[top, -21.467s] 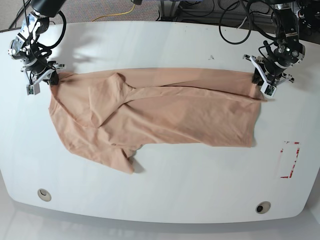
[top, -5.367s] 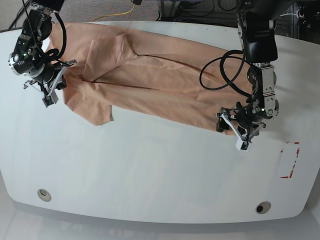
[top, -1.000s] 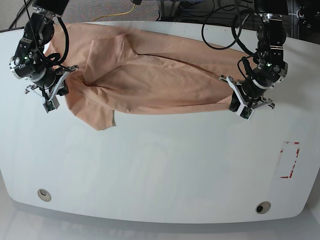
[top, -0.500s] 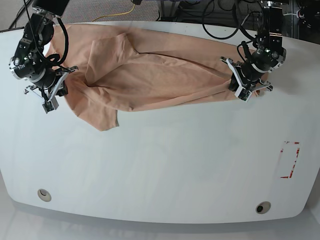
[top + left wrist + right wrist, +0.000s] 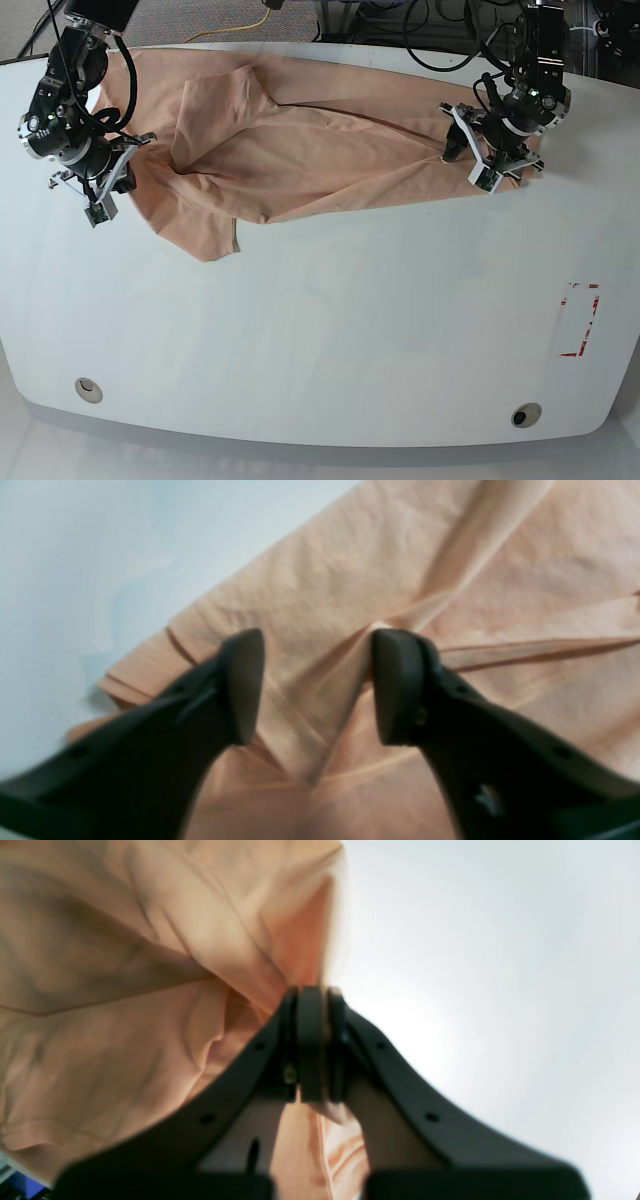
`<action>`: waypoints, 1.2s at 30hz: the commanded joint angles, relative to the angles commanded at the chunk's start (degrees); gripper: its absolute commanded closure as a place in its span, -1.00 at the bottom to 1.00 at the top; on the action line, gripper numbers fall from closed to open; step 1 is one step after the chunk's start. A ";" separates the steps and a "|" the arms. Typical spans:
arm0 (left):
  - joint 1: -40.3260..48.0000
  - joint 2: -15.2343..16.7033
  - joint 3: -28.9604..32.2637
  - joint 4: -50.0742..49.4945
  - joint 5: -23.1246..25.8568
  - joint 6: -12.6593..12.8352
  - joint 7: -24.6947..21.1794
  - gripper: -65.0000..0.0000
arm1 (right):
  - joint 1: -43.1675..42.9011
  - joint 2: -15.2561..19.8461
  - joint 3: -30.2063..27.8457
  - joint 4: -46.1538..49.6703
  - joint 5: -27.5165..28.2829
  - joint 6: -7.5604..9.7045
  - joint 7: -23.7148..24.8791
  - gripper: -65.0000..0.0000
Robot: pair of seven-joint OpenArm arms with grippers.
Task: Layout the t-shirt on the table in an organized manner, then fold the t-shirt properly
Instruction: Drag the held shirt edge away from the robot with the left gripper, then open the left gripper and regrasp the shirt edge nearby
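Right gripper pinching t-shirt edge; left gripper spread open over hem (nothing caught). Regrasp corner, tension evenly.

The t-shirt is showing a plain peach-salmon colour throughout, with no print visible. The desk is presenting glossy white, carrying a red tape rectangle below the left tool. Both the left tool and the right tool are showing matte black fingers. A yellow cable is lying on grey flooring beyond the desk.
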 joint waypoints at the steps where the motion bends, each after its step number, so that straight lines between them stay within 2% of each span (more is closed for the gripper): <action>1: -0.09 0.00 0.00 0.00 0.00 0.00 0.00 -0.24 | 0.00 0.00 0.00 0.00 0.00 0.00 0.00 1.00; 20: -7.65 0.26 -0.88 3.96 0.18 0.26 0.00 -0.24 | 1.67 -0.09 -0.09 -3.08 0.00 0.00 0.00 1.00; 36: -9.93 0.35 -1.32 -5.98 0.18 0.26 0.00 -0.24 | 1.67 -0.09 -0.09 -3.08 0.00 0.00 0.00 1.00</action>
